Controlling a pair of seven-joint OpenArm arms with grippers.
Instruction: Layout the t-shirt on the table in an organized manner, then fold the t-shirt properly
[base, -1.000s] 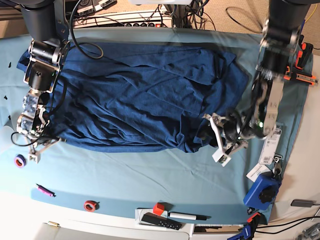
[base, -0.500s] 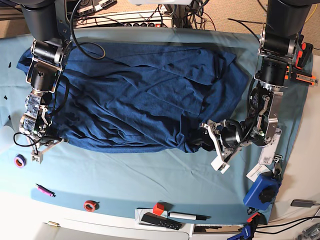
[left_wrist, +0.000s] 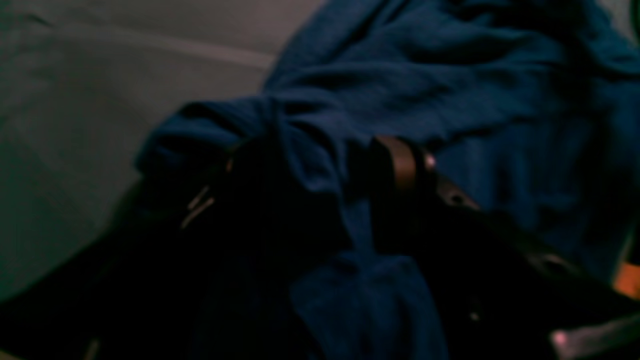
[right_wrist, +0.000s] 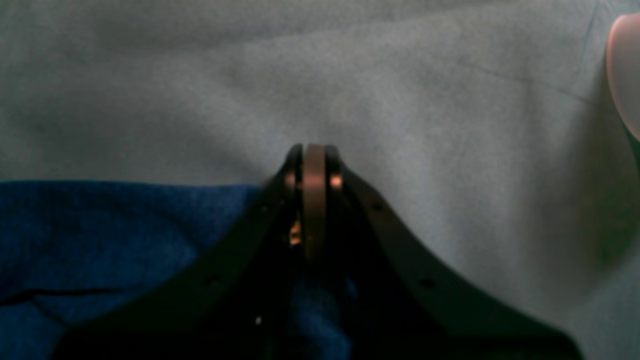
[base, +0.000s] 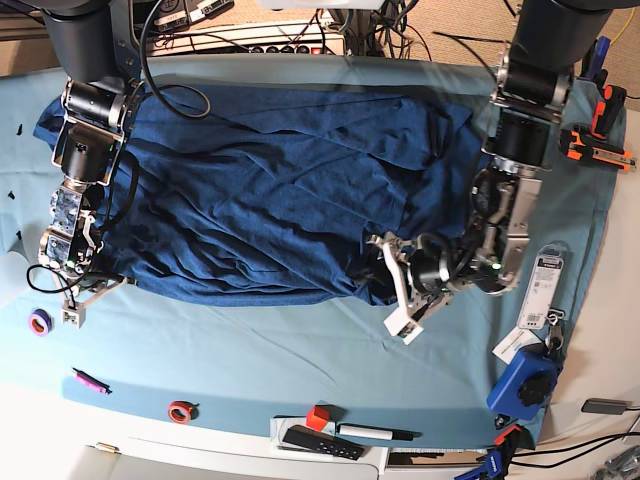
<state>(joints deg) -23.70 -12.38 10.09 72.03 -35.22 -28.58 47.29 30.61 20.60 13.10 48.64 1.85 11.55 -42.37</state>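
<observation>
The dark blue t-shirt (base: 270, 190) lies spread and wrinkled across the teal table (base: 300, 350). My left gripper (base: 388, 283) is at the shirt's lower right corner. Its jaws are half open around a bunched fold of blue cloth (left_wrist: 320, 165). One finger (left_wrist: 405, 167) shows plainly in the left wrist view; the other is dark and blurred. My right gripper (base: 85, 300) sits at the shirt's lower left corner. Its tips (right_wrist: 314, 150) are shut tight over the table cloth, and blue fabric (right_wrist: 100, 240) runs in between the fingers' bases.
Along the front edge lie a purple tape roll (base: 40, 322), a pink marker (base: 90, 381), a red tape roll (base: 181, 411), a red block (base: 318, 416), a black remote (base: 320, 441) and a pen (base: 375, 433). A blue tool (base: 525, 380) and an orange tool (base: 598, 140) sit at the right.
My left gripper has slid leftward along the shirt's lower edge, bunching the corner cloth between its jaws. The right arm has stayed where it was.
</observation>
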